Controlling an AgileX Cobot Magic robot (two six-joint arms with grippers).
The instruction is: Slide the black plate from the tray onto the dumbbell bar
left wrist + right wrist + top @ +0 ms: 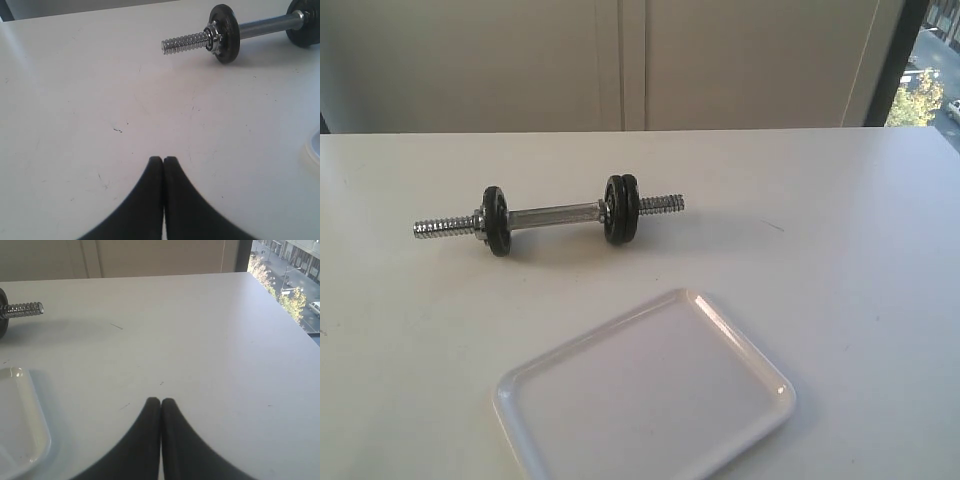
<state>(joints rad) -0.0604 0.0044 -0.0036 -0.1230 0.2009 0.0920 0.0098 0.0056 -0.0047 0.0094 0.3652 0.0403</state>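
The dumbbell bar lies on the white table with three black plates on it: one on its left side and a pair on its right side. Nothing lies in the white tray nearer the front. In the left wrist view my left gripper is shut and empty over bare table, well short of the single plate. My right gripper is also shut and empty, with the tray's corner and the bar's threaded end off to one side. Neither gripper shows in the exterior view.
A wall of pale panels stands behind the table. A window is at the far right, beside the table's right edge. White tabletop surrounds the bar and tray.
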